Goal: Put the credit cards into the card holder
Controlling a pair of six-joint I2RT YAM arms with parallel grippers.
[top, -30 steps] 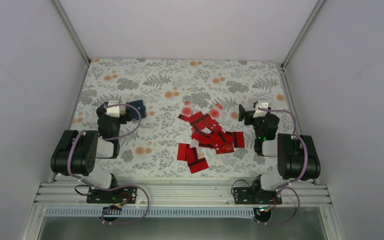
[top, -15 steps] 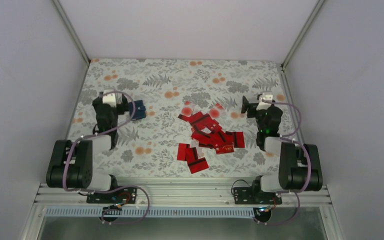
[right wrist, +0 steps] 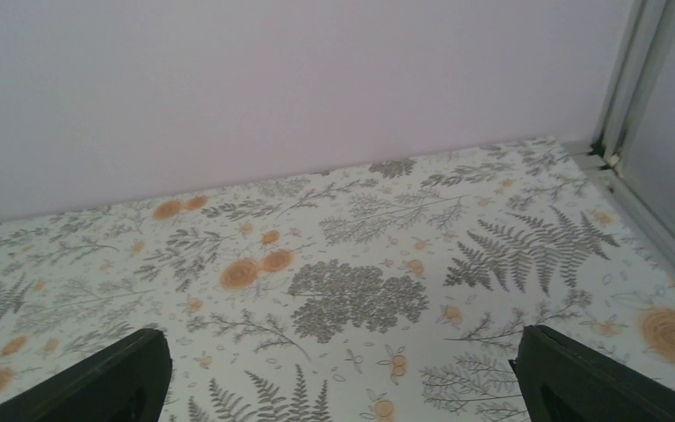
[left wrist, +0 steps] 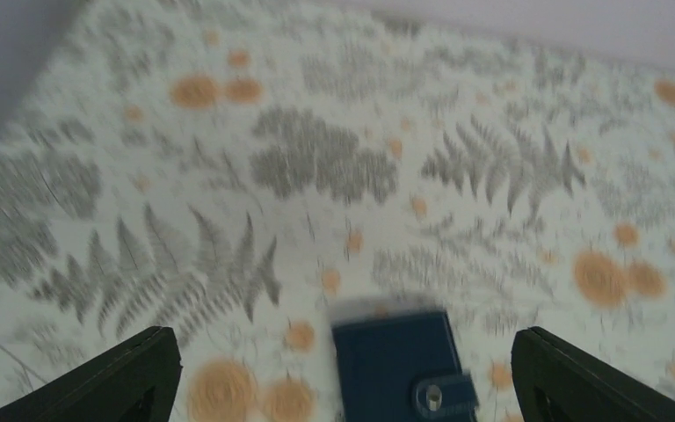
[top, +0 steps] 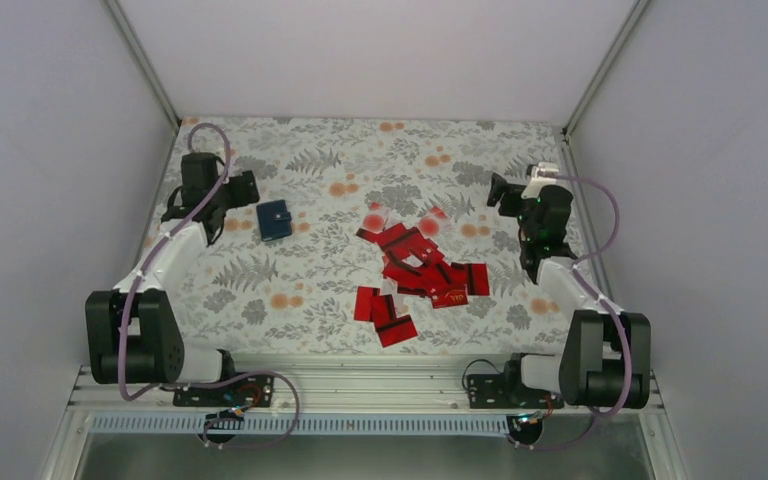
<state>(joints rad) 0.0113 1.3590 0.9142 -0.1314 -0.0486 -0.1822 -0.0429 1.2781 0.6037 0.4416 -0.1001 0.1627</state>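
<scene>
The card holder (top: 275,220), a dark navy pouch with a snap tab, lies flat on the floral cloth at the left. In the left wrist view it (left wrist: 400,365) sits low in the frame, between and beyond the fingers. My left gripper (top: 242,190) (left wrist: 344,343) is open and empty, just left of and behind the holder, apart from it. Several red credit cards (top: 418,268) lie in a loose overlapping pile at the middle of the table. My right gripper (top: 503,193) (right wrist: 341,343) is open and empty, to the right of and behind the pile; its view shows only cloth, walls and a corner post.
The floral tablecloth (top: 340,160) covers the table. White walls close in the left, back and right sides, with metal corner posts (top: 585,100). The back wall and the right corner post (right wrist: 620,105) stand close ahead in the right wrist view.
Both arms have stretched out towards the far side. My left gripper has moved back, away from the card holder. My right gripper has moved farther back and right. The cards have not moved.
</scene>
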